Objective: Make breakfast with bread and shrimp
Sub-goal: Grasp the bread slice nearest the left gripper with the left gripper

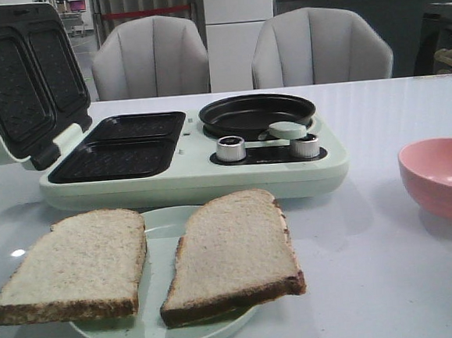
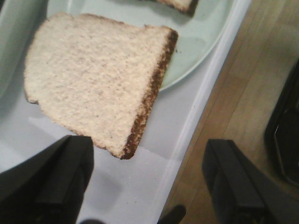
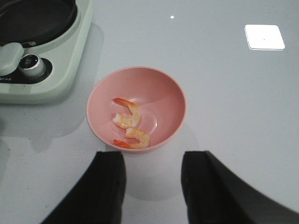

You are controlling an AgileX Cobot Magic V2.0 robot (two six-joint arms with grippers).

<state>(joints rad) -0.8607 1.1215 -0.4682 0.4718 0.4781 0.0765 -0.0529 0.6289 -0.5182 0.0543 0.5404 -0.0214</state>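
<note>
Two slices of bread lie side by side on a pale green plate (image 1: 164,330) at the near edge of the white table (image 1: 391,281). The left slice (image 1: 73,265) overhangs the plate's rim; the right slice (image 1: 233,253) lies mostly on it. Behind them stands a green breakfast maker (image 1: 195,175), its lid (image 1: 23,79) raised over two empty dark grill wells, a round pan (image 1: 257,113) beside them.

My left pincer (image 2: 147,179) hovers wide open over the left slice's crusted corner. My right pincer (image 3: 152,186) hangs open, empty, short of a pink bowl (image 3: 96,100) holding two small curled shrimp (image 3: 128,116).

Bread looks light, soft and easily torn; I would pinch gently at the firmer crust where it overhangs. Shrimp look small and probably slippery; grip across the curled body.
</note>
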